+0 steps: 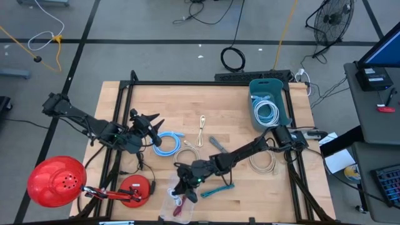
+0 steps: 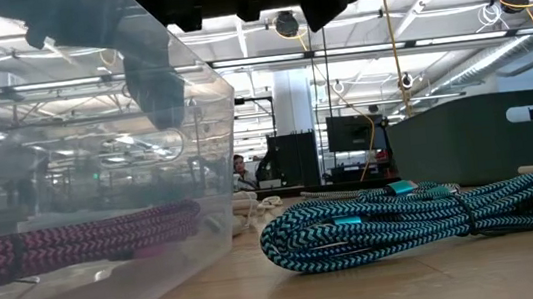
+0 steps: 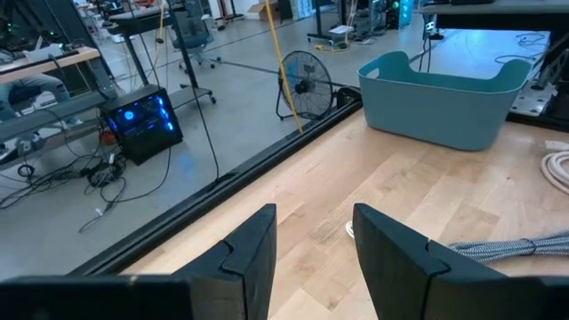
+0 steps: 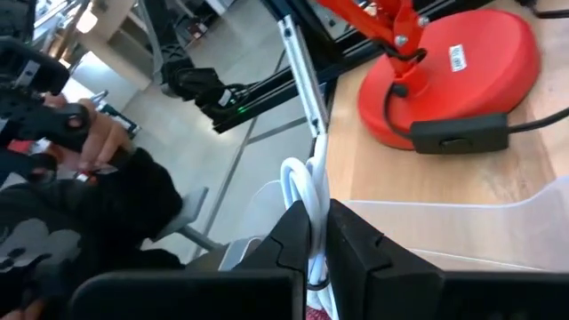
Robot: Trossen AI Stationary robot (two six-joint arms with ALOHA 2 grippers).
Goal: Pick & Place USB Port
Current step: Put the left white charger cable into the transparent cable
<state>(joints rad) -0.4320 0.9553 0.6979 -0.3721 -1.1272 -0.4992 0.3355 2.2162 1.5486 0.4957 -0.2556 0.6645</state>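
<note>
reaching across the wooden desk (image 1: pixel 237 125), the right arm has its right hand (image 1: pixel 182 192) over the clear plastic box (image 1: pixel 178 203) at the near edge; its fingers (image 4: pixel 298 236) are pressed together on a white cable (image 4: pixel 302 191), a looped length of which rises between them, held above the box; a pink and black braided cable (image 2: pixel 76 242) already lies coiled inside the clear box; just beside the box on the desk lies a teal and black braided cable (image 2: pixel 405 219); the left hand (image 1: pixel 152 122) hovers at the left side of the desk, near a coiled light blue cable (image 1: pixel 166 142), its two fingers (image 3: pixel 253 249) standing apart with nothing between them; a teal bin (image 1: pixel 270 100) at the far right of the desk holds a coil of white cord (image 1: pixel 265 112); a red lamp (image 1: pixel 131 190) stands at the near left corner; a person in dark clothing (image 4: pixel 80 204) shows beyond the desk edge in the right wrist view.
</note>
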